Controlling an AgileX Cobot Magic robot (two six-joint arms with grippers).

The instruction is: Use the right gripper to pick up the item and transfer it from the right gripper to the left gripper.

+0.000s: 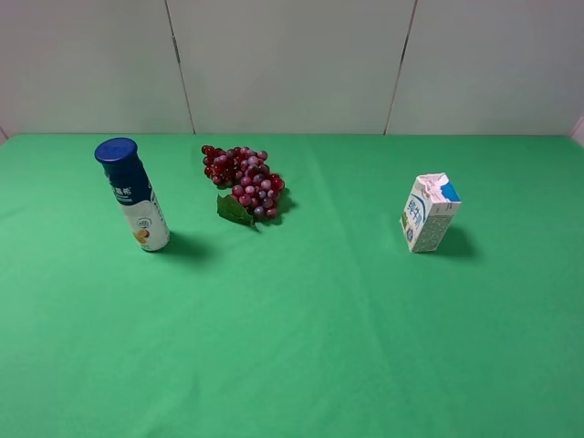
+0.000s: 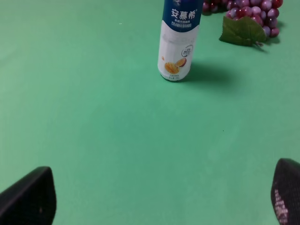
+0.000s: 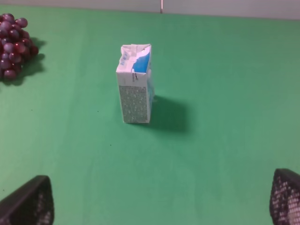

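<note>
- Exterior high view shows a flat table covered in green cloth (image 1: 301, 328), backed by a pale grey panelled wall (image 1: 292, 64).
- A small white box-shaped milk carton with blue and green print (image 1: 429, 213) stands upright on the right side of the table, about halfway between the near and far edges. Its folded top is crumpled, and its shadow falls on the cloth to its right.
- A bunch of dark red grapes with a green leaf (image 1: 245, 181) lies left of centre, towards the far edge and well apart from the carton.
- A white plastic bottle with a blue cap and blue label (image 1: 135, 196) stands upright further left, near the grapes but not touching them.
- Right black two-fingered gripper (image 3: 157, 199) has its jaws spread wide open and grips nothing. Only its two finger tips show in the right wrist view. The carton stands ahead of it, well apart from both fingers and roughly in line with the gap between them. The grapes lie off to one side.
- Left black two-fingered gripper (image 2: 157, 197) is also wide open and grips nothing, with only green cloth between its fingers. The bottle stands ahead of it, well apart, and the leafy edge of the grapes lies beyond the bottle.
</note>
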